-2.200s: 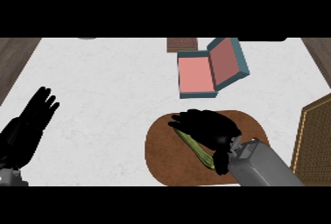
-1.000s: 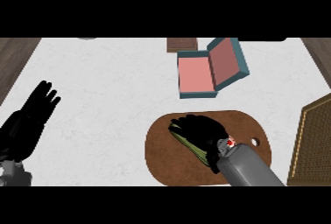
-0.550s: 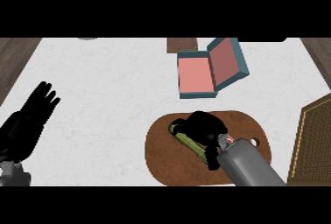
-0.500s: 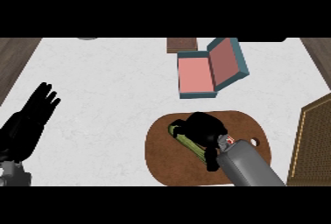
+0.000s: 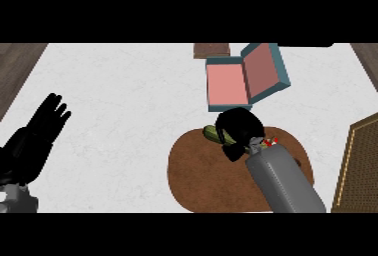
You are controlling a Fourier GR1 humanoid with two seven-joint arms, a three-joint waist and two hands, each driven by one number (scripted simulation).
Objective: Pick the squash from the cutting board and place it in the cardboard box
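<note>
My right hand (image 5: pixel 239 128) is curled round the green-yellow squash (image 5: pixel 213 133), which shows only at its left end beside the fingers. Hand and squash sit over the far edge of the round brown cutting board (image 5: pixel 210 175), just short of the box. The box (image 5: pixel 244 77) stands open behind it, teal outside with a pink inside and its lid tilted up to the right. At the left edge my left hand (image 5: pixel 38 135) rests open with its fingers pointing up.
The white counter top (image 5: pixel 125 95) spreads to the left and centre. A woven brown panel (image 5: pixel 362 160) lies at the right edge. A small brown object (image 5: pixel 214 49) sits at the far edge behind the box. Dark wood flooring borders the counter's corners.
My right hand has risen from the middle of the cutting board with the squash and moved toward the box. The left hand has stayed put.
</note>
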